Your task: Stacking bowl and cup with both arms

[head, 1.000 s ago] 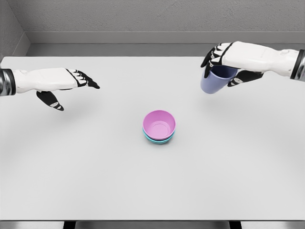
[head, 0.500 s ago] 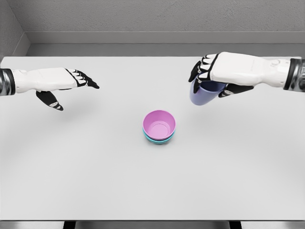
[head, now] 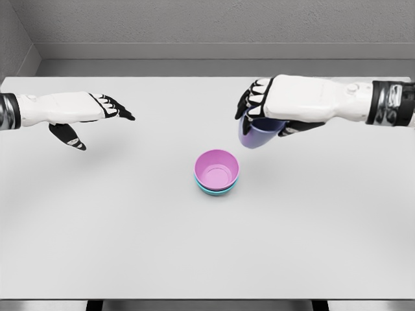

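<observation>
— Nearest item?
— Pink bowl (head: 217,167) nested in teal bowl (head: 216,189), mid bench (head: 130,246).
— Beyond?
— Left hand (head: 74,111), fingers spread, holding nothing; right hand (head: 275,107) gripping purple cup (head: 258,135), raised just up-right of the bowls.

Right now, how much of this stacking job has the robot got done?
Partly done. The pink bowl already sits nested in the teal bowl. The right hand holds the purple cup in the air, beside the stack. Left: setting it into the pink bowl. The left hand is open.
</observation>
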Controlling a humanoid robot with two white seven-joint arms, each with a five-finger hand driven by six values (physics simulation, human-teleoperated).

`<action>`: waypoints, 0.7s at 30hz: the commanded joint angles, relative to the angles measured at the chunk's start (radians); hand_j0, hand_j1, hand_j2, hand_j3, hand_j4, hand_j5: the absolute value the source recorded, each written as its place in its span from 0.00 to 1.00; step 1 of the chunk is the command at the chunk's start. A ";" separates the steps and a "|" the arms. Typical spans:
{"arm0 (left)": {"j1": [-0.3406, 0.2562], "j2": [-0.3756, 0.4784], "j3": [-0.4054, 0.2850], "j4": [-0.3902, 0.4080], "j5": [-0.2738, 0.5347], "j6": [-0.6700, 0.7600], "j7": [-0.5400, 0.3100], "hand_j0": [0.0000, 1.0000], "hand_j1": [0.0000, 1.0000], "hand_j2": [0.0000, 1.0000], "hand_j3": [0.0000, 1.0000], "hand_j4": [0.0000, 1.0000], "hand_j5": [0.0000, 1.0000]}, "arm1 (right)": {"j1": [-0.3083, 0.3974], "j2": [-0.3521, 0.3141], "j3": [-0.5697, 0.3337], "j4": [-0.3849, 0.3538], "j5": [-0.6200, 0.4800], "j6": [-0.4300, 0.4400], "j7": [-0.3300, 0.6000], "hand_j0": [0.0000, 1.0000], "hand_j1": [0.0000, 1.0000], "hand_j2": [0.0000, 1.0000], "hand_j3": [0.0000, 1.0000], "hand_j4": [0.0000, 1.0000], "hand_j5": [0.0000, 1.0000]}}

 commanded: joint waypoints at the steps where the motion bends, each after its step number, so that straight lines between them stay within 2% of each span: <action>1: 0.000 0.001 0.001 0.001 0.006 0.003 0.001 1.00 1.00 1.00 1.00 1.00 1.00 | 0.000 0.001 0.004 -0.027 -0.006 0.004 0.000 0.53 0.53 0.53 0.53 0.53 0.53; 10: 0.000 0.001 0.002 0.001 0.006 0.003 0.001 1.00 1.00 1.00 1.00 1.00 1.00 | -0.015 0.005 0.049 -0.050 -0.005 0.004 0.000 0.54 0.54 0.54 0.54 0.54 0.54; 21: 0.000 0.002 0.002 0.001 0.006 0.003 0.001 1.00 1.00 1.00 1.00 1.00 1.00 | -0.055 0.051 0.113 -0.051 -0.005 0.004 0.000 0.54 0.54 0.54 0.54 0.54 0.54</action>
